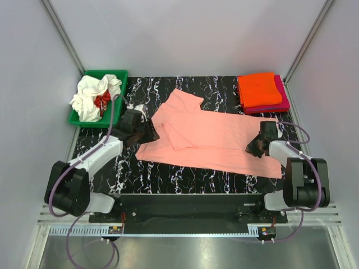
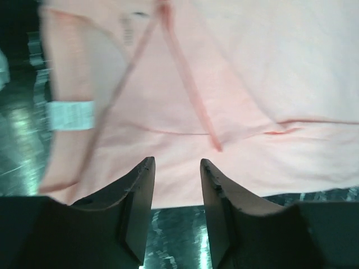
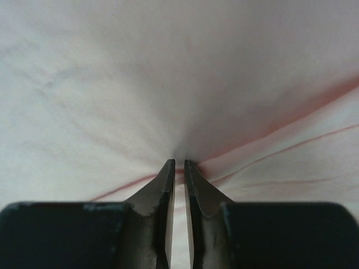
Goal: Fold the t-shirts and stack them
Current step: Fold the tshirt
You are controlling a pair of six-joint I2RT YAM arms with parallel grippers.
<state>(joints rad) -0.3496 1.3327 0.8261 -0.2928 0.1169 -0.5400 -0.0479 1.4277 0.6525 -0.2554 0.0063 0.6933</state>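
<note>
Salmon-pink t-shirt (image 1: 224,143) is laid flat across the middle of the table (image 1: 168,176), with one sleeve folded in over the chest and the other pointing toward the back. The right fingers (image 3: 162,190) are pressed almost together on a small pucker of the cloth at the shirt's right end. The left fingers (image 2: 137,196) are spread at the collar-side edge, with nothing between them. Risk noted: the pinch is shallow, so a brisk pull could let the cloth slip out. It cannot be told whether both layers are taken; if only the upper one is, the layers would part. With one end unheld, a one-sided pull would probably drag the whole shirt and undo the folded sleeve. The orange t-shirt (image 1: 258,88) is stacked on the magenta t-shirt (image 1: 283,102) at the back right corner, near the right arm; a wide swing there could skew the stack. The green bin (image 1: 84,119), holding the white t-shirt (image 1: 87,101) and the red t-shirt (image 1: 102,100), is just behind the left arm and limits its room backward.
</note>
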